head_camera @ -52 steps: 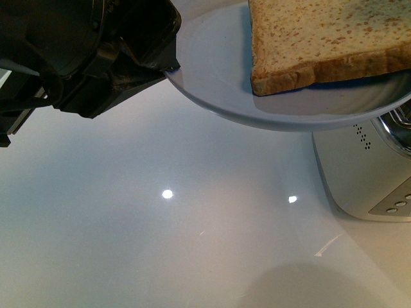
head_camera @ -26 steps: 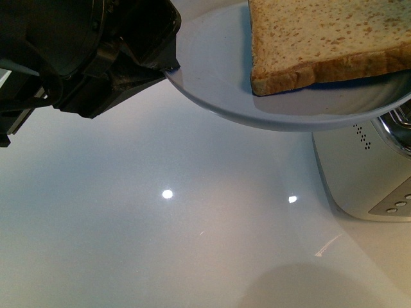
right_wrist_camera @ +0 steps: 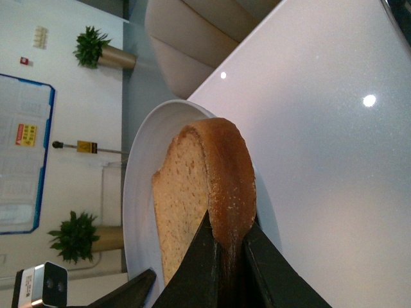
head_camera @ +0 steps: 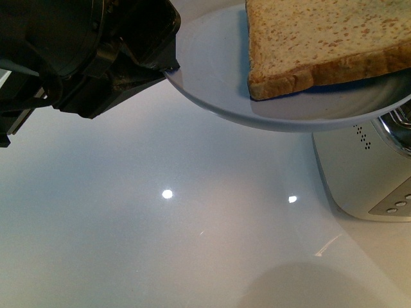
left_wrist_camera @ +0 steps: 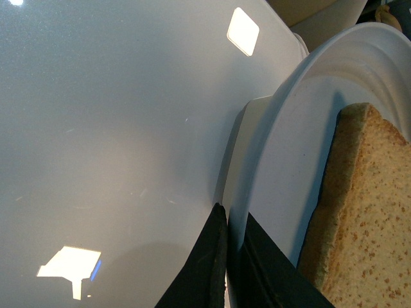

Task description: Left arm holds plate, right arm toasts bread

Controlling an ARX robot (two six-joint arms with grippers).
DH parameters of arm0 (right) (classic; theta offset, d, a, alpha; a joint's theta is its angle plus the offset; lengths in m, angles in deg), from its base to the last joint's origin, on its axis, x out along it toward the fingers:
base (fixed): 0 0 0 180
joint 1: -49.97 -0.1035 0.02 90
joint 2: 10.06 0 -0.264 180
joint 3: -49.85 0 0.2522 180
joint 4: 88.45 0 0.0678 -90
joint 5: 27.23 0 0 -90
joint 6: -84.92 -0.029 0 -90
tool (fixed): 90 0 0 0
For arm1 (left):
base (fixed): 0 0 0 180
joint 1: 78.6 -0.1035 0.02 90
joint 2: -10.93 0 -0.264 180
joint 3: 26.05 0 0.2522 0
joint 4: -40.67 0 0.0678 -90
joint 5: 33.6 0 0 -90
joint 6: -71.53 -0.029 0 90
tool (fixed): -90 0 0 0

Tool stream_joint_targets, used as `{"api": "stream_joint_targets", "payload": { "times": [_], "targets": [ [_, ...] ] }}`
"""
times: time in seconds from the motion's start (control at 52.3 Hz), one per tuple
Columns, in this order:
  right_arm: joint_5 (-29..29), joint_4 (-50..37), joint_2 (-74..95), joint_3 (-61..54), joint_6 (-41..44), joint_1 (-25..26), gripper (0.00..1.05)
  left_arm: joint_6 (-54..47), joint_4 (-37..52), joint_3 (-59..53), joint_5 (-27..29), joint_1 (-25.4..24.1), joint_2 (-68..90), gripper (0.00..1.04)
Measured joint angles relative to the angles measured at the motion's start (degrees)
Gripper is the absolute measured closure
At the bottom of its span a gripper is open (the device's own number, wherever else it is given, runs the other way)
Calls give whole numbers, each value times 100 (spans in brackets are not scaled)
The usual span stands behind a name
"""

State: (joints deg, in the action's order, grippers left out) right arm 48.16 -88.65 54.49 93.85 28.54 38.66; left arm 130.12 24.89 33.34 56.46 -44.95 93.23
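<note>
A pale blue-grey plate [head_camera: 218,70] is held above the white table, and my left gripper [head_camera: 171,67] is shut on its near-left rim. In the left wrist view the two black jaws of that gripper [left_wrist_camera: 232,221] pinch the plate rim [left_wrist_camera: 282,147] edge-on. The tan speckled bread [head_camera: 314,45] lies on the plate, its brown crust facing the front. My right gripper [right_wrist_camera: 228,239] is shut on the crust edge of the bread [right_wrist_camera: 192,192] over the plate [right_wrist_camera: 138,186]. The right arm is out of the front view.
A silver toaster [head_camera: 363,176] with a row of buttons stands on the table under the plate's right side. The glossy white tabletop [head_camera: 160,231] stretches left and forward. Beige chairs [right_wrist_camera: 192,38] stand beyond the table's far edge.
The bread has shifted slightly to the left and tilted a little on the plate. The plate and my left gripper have not moved.
</note>
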Motion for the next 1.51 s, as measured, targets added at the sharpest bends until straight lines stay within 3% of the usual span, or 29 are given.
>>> {"api": "stream_joint_targets", "payload": {
  "times": [0.363,0.63,0.879,1.051,1.509],
  "targets": [
    [-153,446,-525,793,173,586,101,4,0,0,-2,0,-2,102],
    [678,931,-625,1644,2031,1202,101,7,0,0,-2,0,-2,102],
    [1657,562,-94,1639,3936,1255,101,7,0,0,-2,0,-2,102],
    [2000,57,437,1386,4822,1154,101,7,0,0,-2,0,-2,102],
    [2216,-334,1150,846,5307,894,101,9,0,0,-2,0,-2,102]
  ]
}}
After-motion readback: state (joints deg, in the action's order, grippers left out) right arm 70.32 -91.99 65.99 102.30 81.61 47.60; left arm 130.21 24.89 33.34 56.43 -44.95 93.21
